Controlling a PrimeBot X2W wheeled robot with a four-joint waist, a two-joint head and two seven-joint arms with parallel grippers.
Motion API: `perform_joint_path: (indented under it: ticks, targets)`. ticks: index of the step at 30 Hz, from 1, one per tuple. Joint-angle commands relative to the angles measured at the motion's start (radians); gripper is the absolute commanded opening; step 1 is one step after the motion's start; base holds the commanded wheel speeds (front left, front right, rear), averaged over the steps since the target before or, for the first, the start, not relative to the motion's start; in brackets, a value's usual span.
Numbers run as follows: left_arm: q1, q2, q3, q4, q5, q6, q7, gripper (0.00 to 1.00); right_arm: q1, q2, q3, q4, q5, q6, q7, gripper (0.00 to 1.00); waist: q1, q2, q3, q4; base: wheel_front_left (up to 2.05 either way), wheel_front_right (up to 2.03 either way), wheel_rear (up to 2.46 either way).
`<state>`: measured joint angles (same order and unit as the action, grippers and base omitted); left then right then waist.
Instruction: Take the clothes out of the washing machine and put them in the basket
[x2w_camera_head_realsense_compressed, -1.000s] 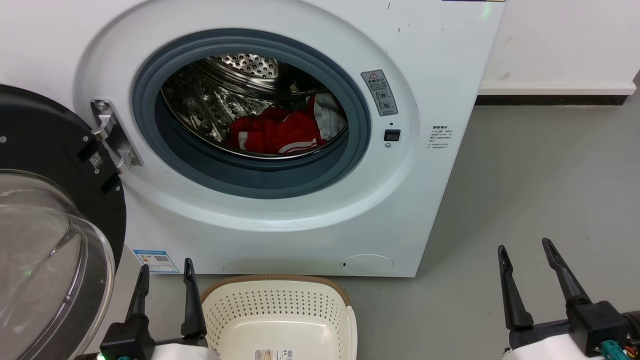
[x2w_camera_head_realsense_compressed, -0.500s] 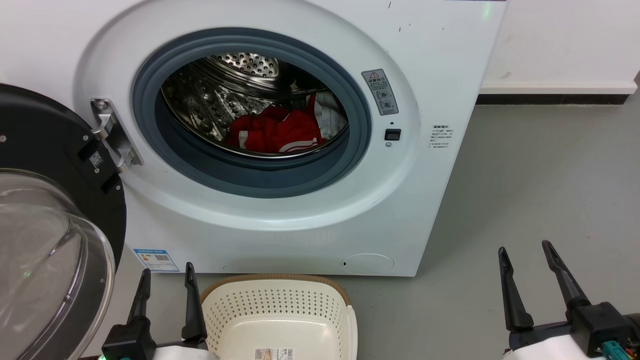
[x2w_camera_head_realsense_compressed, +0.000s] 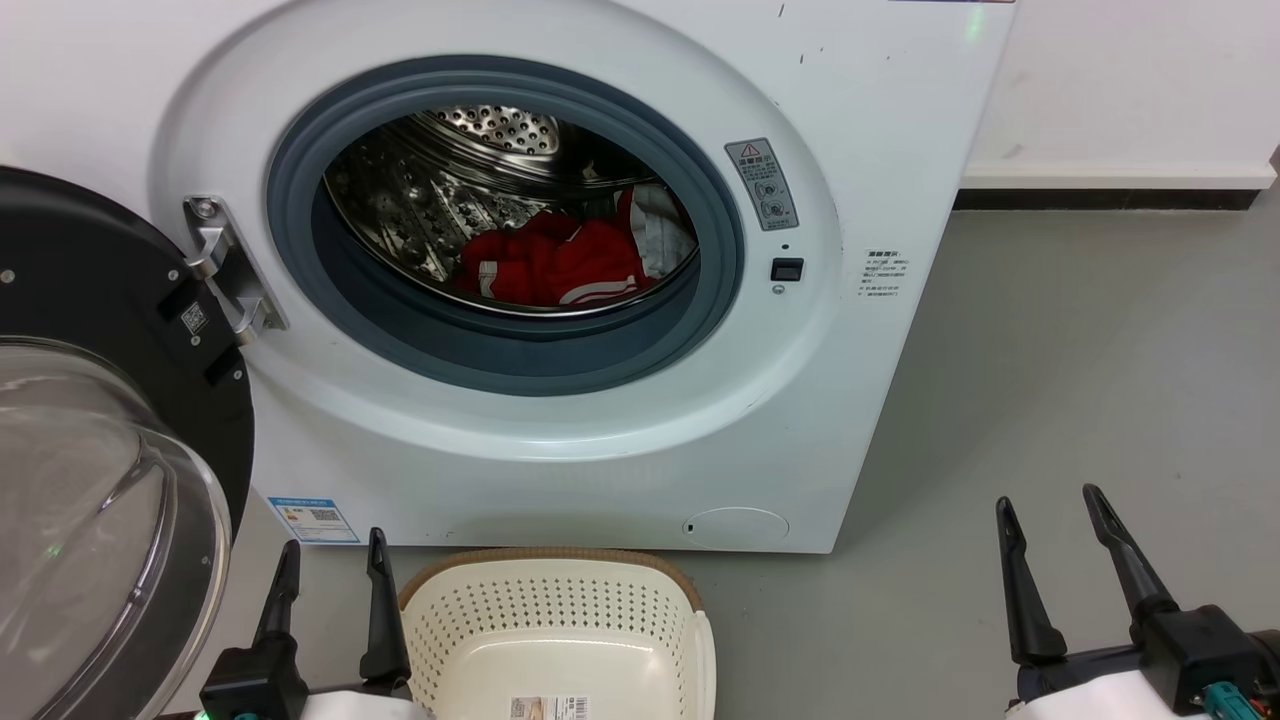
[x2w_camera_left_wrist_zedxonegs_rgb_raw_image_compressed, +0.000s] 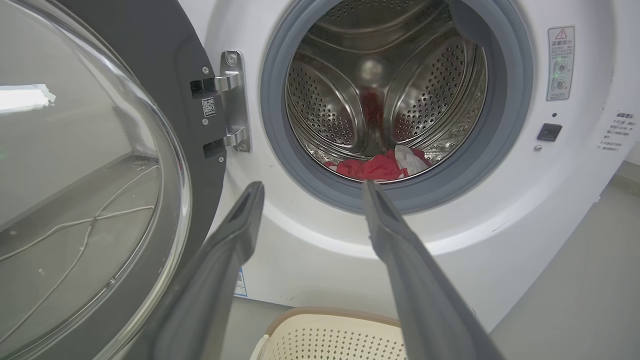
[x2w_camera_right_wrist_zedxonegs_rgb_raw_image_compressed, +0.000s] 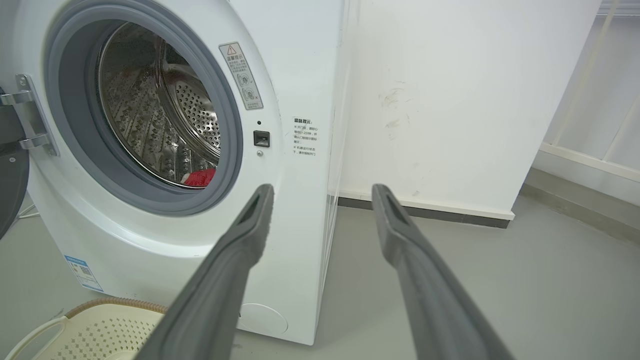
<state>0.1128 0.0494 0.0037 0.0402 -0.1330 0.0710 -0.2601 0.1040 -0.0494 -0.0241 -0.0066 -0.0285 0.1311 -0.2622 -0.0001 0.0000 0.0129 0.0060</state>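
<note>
Currently: clothes in the drum, both grippers parted and unladen

Washer: white front-loader standing on a grey floor, with a white wall behind it to the right. The door is swung fully open at the left on a metal hinge, its glass bowl bulging outward. A grey seal rings the opening.

Clothes: one red heap with white stripe trim, lying on the bottom of the perforated steel drum, toward the right side in the head view. A pale piece rests against the heap's right edge. In the left wrist view the heap shows just above the seal's lower lip. In the right wrist view a small red patch of it shows past the seal.

Basket: cream, perforated, brown-rimmed. It sits on the floor directly before the washer's base, below the opening. A paper label lies on its bottom.

Left gripper: low at the left, between door and basket, just beside the basket's left wall. Fingers moderately spread, nothing between them. In its wrist view they point at the drum opening.

Right gripper: low at the right, above the floor, well apart from washer and basket. Fingers likewise spread, nothing held. In its wrist view they aim at the washer's right front corner
</note>
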Motion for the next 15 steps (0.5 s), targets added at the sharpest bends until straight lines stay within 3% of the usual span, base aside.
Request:
perform_joint_path:
  ticks: [1,15]
  targets:
    - [-0.014,0.001,0.003,0.005,0.003,-0.003,-0.008,1.00,0.003,-0.002,-0.001,0.000,0.005,0.000,-0.004,1.00,0.0001,0.0000,0.001,-0.001,0.00,0.00,0.00]
    - [-0.183,0.002,0.031,0.130,0.029,-0.062,-0.006,1.00,-0.039,-0.002,0.006,-0.012,0.007,-0.001,-0.004,1.00,0.0001,0.0000,0.075,-0.021,0.00,0.00,0.00]
